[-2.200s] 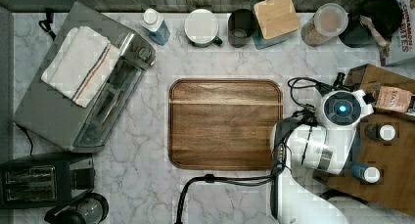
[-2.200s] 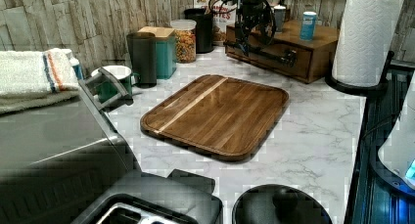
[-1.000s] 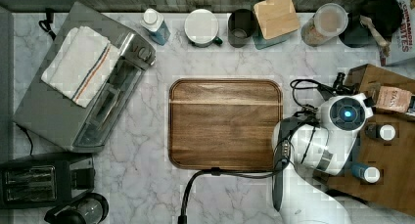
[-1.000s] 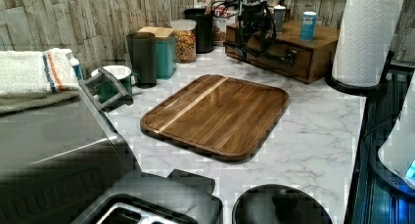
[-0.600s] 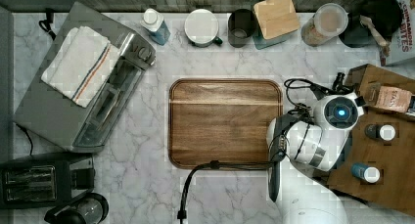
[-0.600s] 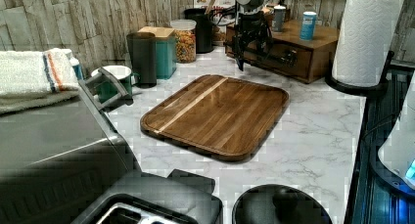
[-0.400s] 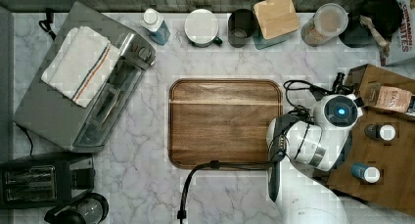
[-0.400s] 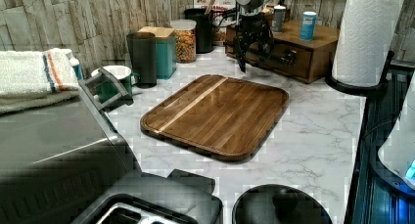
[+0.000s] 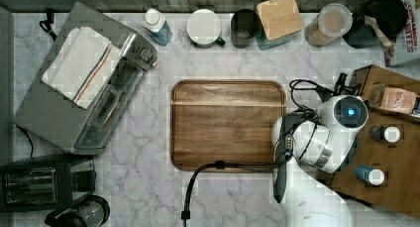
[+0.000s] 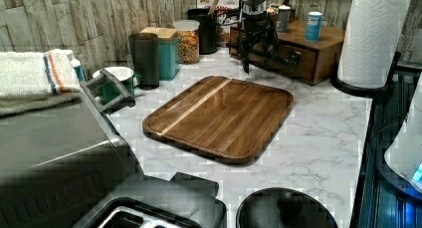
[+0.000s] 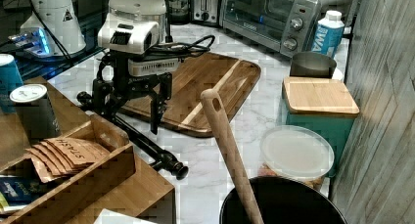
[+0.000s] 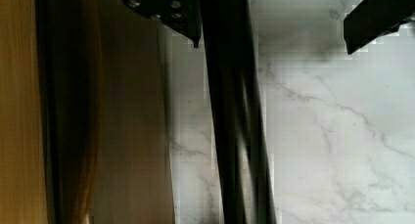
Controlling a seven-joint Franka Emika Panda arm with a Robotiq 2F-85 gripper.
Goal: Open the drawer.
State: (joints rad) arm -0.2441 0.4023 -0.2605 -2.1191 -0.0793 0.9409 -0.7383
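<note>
The drawer (image 10: 287, 58) is set in the front of a wooden cabinet (image 9: 396, 187) at the right edge of the tabletop (image 9: 138, 187) in the top view, toward the far end in the left view. Its long black handle (image 11: 147, 145) is seen running along the cabinet front, just above the marble. Compared with two seconds ago, the end effector (image 11: 129, 109) has been lowered from above the cabinet edge and shifted slightly toward the cutting board (image 9: 228, 124); over the last fraction of a second hardly any further movement is noted. Its fingers are spread. In the wrist view the bar is seen passing between the two fingertips (image 12: 169, 11), one tip on the cabinet side and the other over the marble, with a clear gap left on the marble side. No grip on the handle has been made yet, and the drawer front appears flush with the cabinet, so it is judged closed.

The approach is therefore taken as nearly complete. Closing on the bar and a pull away from the cabinet, toward the cutting board, would be expected next. The board lies near the cabinet front, so room for the drawer's travel may be limited.
</note>
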